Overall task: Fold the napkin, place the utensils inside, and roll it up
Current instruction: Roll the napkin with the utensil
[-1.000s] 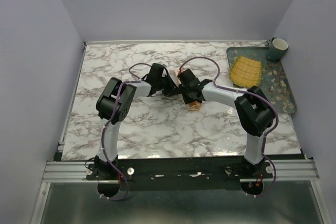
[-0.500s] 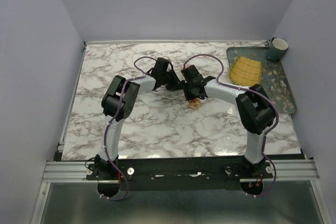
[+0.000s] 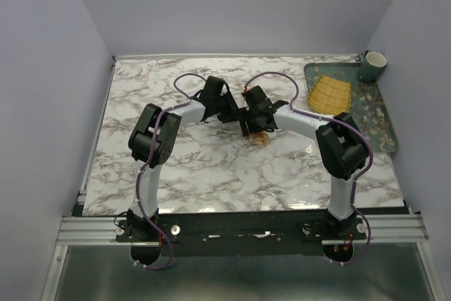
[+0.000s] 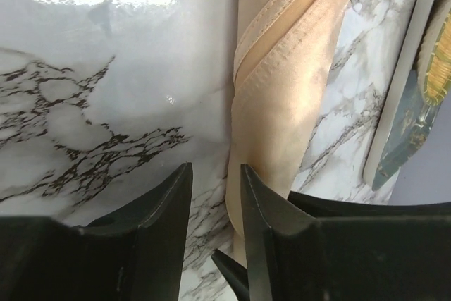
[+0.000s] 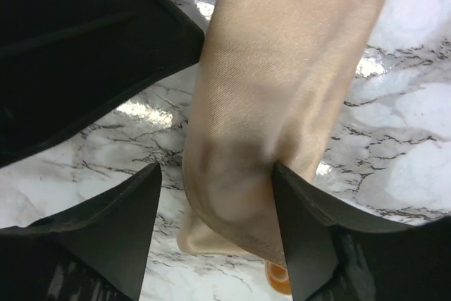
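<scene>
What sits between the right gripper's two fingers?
The rolled napkin. The right wrist view shows the right gripper open, straddling one end of it.

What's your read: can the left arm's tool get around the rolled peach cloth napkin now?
Probably yes, after a small sideways shift. The left tool is open beside the rolled peach cloth napkin, which lies outside its jaws. The right tool straddles it close by, so room is tight.
</scene>
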